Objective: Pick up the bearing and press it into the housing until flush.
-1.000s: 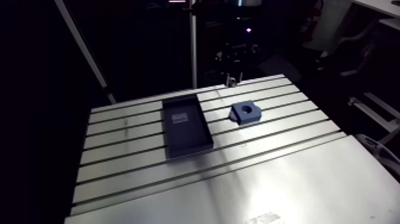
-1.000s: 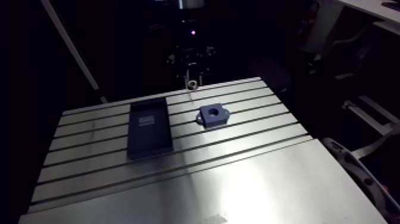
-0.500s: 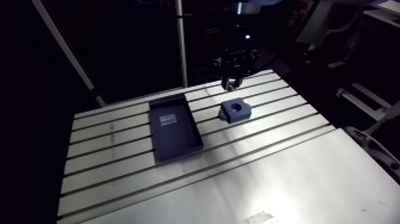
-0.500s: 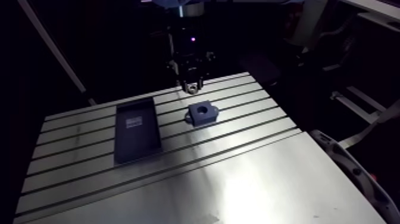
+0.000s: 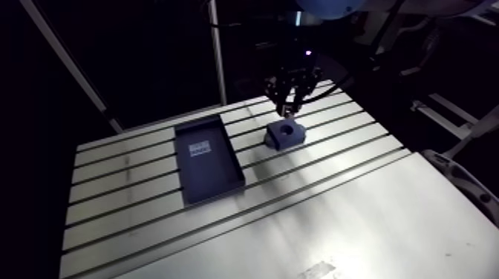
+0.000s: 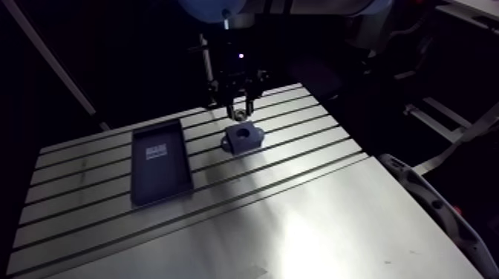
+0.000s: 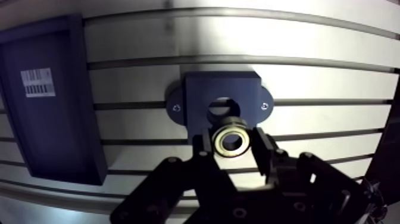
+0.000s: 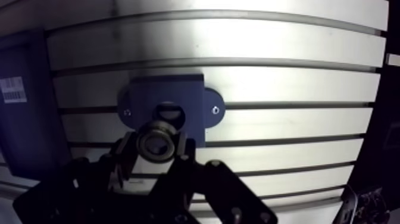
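Between the fingertips of the gripper, poised over the housing, sits the bearing. It is a small pale metal ring with a dark centre hole, seen face-on in the wrist view. The fingers are clenched on its rim from either side. That leaves its flat face clear and turned down toward the block, as a straight push would need.

The housing's bore shows just ahead of the ring and not yet under it, so I judge a small shift is needed before pressing. The bearing seems clear of the block, though the gap is hard to read.

The housing is a dark blue block with a screwed lug on each side, lying flat with its bore upward. It sits toward the far side of the slotted table. To its left, apart from it, lies a shallow dark tray carrying a barcode label, out of the gripper's way.
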